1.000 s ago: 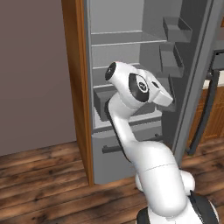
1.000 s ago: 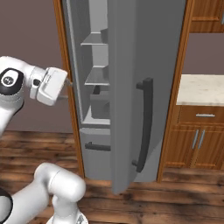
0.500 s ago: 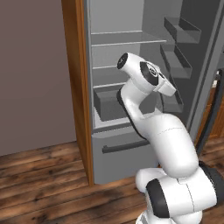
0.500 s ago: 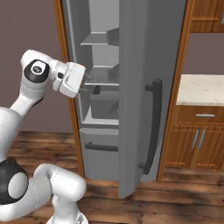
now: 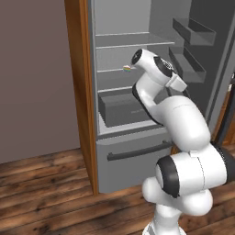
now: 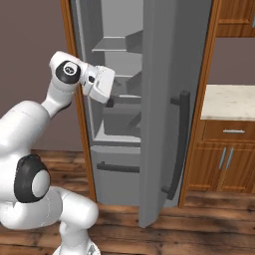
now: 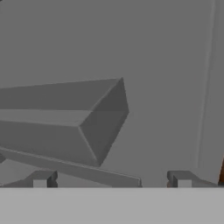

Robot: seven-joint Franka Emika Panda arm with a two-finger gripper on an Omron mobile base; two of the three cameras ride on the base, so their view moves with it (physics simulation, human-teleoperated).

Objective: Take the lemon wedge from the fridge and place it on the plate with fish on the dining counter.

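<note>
I judge the step in hand to be the reach into the open fridge [image 5: 137, 69] for the lemon wedge [image 5: 127, 68]; to do it well I would bring the gripper [image 7: 111, 180] level with the middle shelf [image 5: 114, 69], line the wide-apart fingertips up on either side of the wedge, and close only once it sits between them; it is far smaller than the jaws, so a slightly off-centre approach could nudge it toward the back of the shelf or pinch nothing at all.

The wedge lies on the middle shelf, near its front edge and about midway along it, just to the left of the wrist in the left base view; in the hand view I cannot find it, only a grey bin [image 7: 78, 118] and the fridge's inner wall, so I judge the hand is aimed too low or too far aside.

The arm rises from the base, bends hard at the elbow and points the hand into the fridge interior at shelf height; the gripper stands fully open and holds nothing; in the right base view the hand [image 6: 97, 83] sits just at the fridge's left edge.
</note>
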